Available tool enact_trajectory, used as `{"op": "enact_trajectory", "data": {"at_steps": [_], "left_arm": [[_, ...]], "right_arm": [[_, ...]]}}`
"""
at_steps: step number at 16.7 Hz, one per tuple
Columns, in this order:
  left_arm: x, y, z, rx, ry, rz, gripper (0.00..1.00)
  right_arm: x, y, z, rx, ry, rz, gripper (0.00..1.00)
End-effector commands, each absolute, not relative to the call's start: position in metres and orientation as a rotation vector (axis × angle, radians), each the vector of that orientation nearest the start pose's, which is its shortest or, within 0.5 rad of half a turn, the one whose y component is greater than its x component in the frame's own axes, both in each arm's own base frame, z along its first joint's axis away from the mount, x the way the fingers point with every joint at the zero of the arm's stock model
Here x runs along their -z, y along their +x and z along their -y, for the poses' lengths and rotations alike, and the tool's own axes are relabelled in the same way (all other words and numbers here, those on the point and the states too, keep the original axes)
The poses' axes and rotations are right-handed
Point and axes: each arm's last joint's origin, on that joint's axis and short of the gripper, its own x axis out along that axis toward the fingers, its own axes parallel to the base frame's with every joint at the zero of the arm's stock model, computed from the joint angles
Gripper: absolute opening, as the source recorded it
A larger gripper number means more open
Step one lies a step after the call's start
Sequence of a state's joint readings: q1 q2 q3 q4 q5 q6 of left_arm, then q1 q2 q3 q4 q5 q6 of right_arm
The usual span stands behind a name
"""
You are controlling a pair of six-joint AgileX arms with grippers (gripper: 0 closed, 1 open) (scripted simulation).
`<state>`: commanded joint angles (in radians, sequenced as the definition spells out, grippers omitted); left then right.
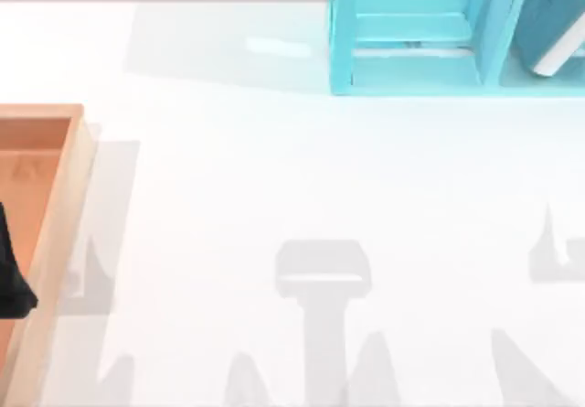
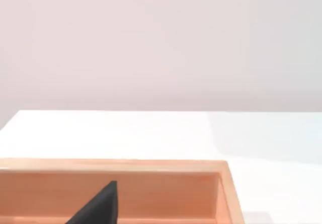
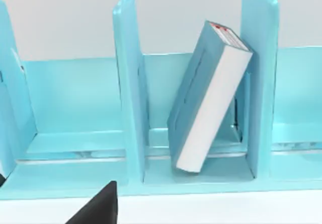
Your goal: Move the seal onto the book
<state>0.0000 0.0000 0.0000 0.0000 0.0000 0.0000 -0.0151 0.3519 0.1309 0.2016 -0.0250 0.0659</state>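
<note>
The left end effector (image 1: 11,279) hangs over the shallow light-wood tray (image 1: 57,242) and I cannot tell how far it is open; the right end effector (image 3: 98,206) faces the turquoise shelf unit (image 3: 131,98), its opening equally unclear. The thick teal-blue hardcover book (image 3: 209,98) leans tilted against a shelf divider, so a seal set on it would likely slide off. The right wrist view gives that lean, where the top view offers just a corner.

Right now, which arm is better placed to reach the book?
Right, probably: its wrist view faces the book leaning in the shelf; the left tool is over the far wooden tray.
</note>
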Motion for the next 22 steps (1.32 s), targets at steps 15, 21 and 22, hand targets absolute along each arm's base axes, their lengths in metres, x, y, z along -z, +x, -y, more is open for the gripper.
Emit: {"op": "enact_trajectory", "data": {"at_steps": [15, 21, 22], "left_arm": [[-0.160, 0.106, 0.001, 0.000, 0.000, 0.000, 1.00], [-0.160, 0.106, 0.001, 0.000, 0.000, 0.000, 1.00], [-0.160, 0.106, 0.001, 0.000, 0.000, 0.000, 1.00]], "right_arm": [[-0.172, 0.323, 0.020, -0.036, 0.302, -0.094, 1.00], [-0.111, 0.367, 0.029, -0.036, 0.373, -0.117, 1.00], [-0.104, 0.371, 0.030, -0.035, 0.381, -0.119, 1.00]]}}
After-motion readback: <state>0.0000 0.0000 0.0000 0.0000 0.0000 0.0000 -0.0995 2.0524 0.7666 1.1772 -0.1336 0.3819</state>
